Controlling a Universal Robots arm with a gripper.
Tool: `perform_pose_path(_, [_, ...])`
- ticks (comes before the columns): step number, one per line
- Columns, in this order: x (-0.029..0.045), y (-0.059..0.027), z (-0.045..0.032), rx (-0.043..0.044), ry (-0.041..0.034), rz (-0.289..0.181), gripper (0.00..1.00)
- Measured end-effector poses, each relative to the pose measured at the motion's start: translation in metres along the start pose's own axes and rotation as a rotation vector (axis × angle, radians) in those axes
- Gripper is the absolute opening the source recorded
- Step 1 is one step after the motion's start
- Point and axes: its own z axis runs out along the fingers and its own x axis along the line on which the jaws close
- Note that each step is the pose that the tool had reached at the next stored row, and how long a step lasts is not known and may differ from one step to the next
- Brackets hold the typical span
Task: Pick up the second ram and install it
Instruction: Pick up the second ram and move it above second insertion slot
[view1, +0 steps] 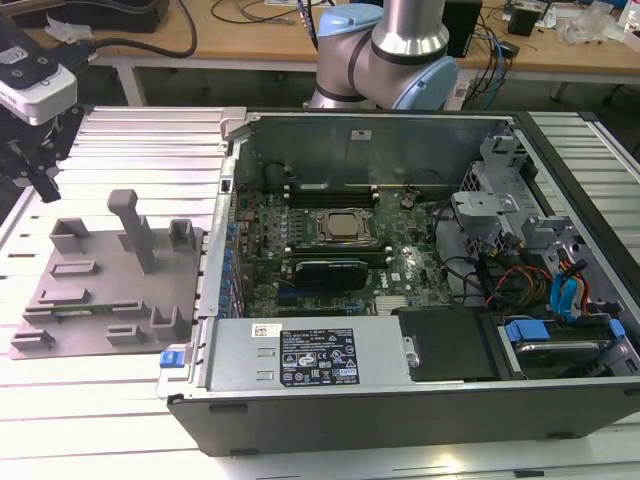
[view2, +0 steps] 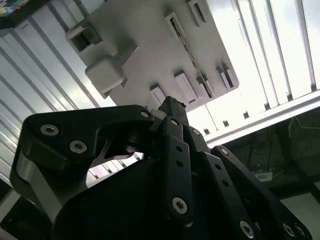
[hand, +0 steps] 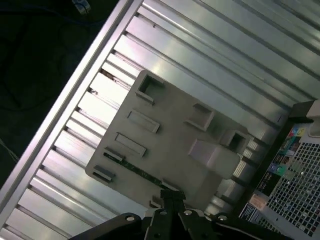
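The second ram (hand: 134, 168) is a thin green strip lying in a slot of the grey holder tray (hand: 170, 130), near one edge of the tray. It also appears as a dark line on the tray (view2: 193, 56) in the second wrist view. My gripper (view1: 45, 180) hangs above the table at the exterior view's far left, over the far left corner of the holder tray (view1: 110, 280) and apart from it. Its black fingers (hand: 167, 196) meet at the tip with nothing between them. The gripper's tip (view2: 167, 106) points down toward the tray.
An open computer case (view1: 400, 400) fills the exterior view's middle and right, with the motherboard, CPU socket (view1: 345, 226) and memory slots (view1: 330, 188) exposed. The tray has upright posts (view1: 132, 225). The ribbed metal table (view1: 130, 150) surrounds both, and the arm's base (view1: 385, 60) stands behind the case.
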Motion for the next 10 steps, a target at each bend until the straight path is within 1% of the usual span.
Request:
perform_pose_path(3, [0.0000, 0.0000, 0.0000, -0.0011, 0.0007, -0.053, 0.08])
perform_pose_path(8, [0.0000, 0.0000, 0.0000, -0.0036, 0.0025, -0.181, 0.08])
perform_pose_path(10, [0.0000, 0.0000, 0.0000, -0.0045, 0.0031, -0.226, 0.08])
